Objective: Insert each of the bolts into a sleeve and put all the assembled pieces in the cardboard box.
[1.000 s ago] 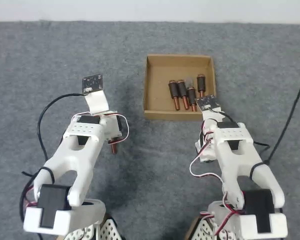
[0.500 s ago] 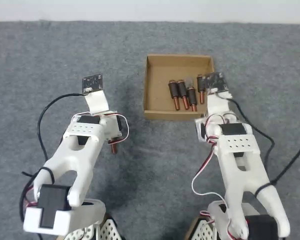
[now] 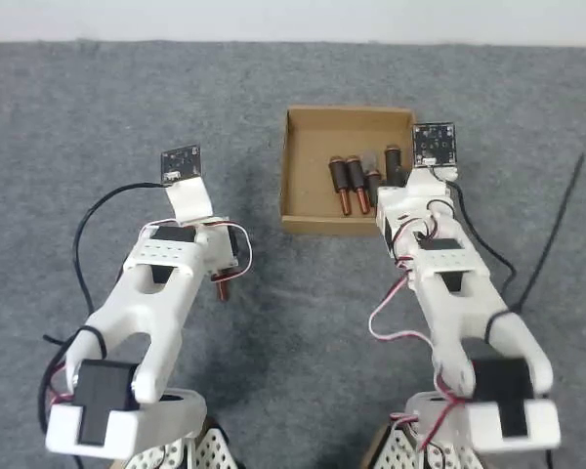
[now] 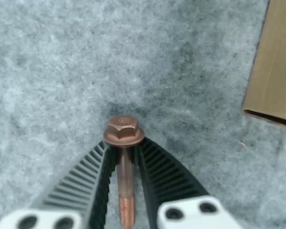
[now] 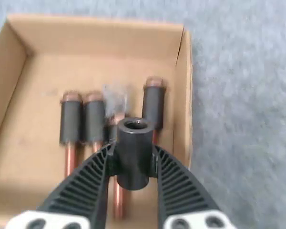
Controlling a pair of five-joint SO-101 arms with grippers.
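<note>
Bolt sat clamped by its shank in the left gripper, over carpet beside the box. The right gripper pinched an empty sleeve above the box. Mating would require lining the bore up with the shank before pushing.

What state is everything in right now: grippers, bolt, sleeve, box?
Left gripper: shut on the bolt.
Bolt: clamped by its shank, no sleeve on it.
Right gripper: shut on the sleeve, over the cardboard box.
Sleeve: held, bore empty.
Cardboard box: open-topped, holds four assembled pieces.
Assembled pieces: lying flat in the box.
</note>
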